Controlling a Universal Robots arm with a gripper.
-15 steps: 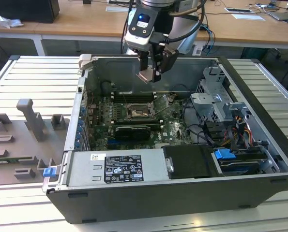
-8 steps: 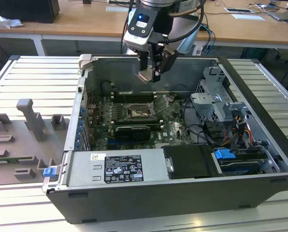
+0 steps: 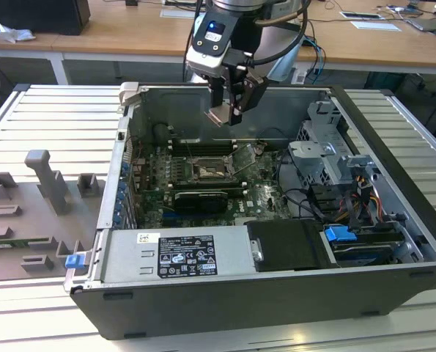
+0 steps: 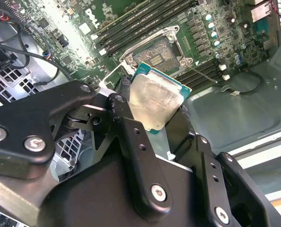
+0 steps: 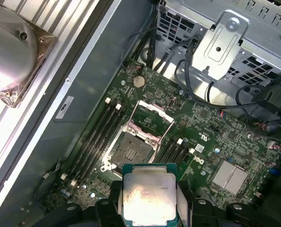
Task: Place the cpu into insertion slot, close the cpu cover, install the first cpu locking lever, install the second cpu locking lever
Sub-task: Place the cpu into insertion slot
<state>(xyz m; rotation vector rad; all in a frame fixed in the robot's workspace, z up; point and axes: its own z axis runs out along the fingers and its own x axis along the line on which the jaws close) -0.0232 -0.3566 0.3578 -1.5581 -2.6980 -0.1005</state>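
Note:
My gripper (image 3: 225, 111) hangs inside the open computer case, above the green motherboard, and is shut on the cpu (image 3: 219, 116). In both wrist views the cpu (image 4: 154, 97) (image 5: 149, 198) shows its pale silver top, clamped by its edges between the black fingers (image 4: 131, 137). Below it lies the insertion slot (image 5: 131, 147) (image 4: 155, 49) (image 3: 207, 171), bare, with a dark centre. The cpu cover (image 5: 152, 119) (image 3: 241, 157) stands swung open at one side of the slot. The cpu is well above the slot and not touching it.
Long memory slots (image 5: 100, 130) flank the socket. A black graphics card (image 3: 201, 199) sits nearer the front, then the power supply (image 3: 177, 253). A drive cage (image 3: 335, 158) and cables (image 3: 313, 202) crowd the exterior view's right. A grey fixture (image 3: 34, 198) lies outside the case.

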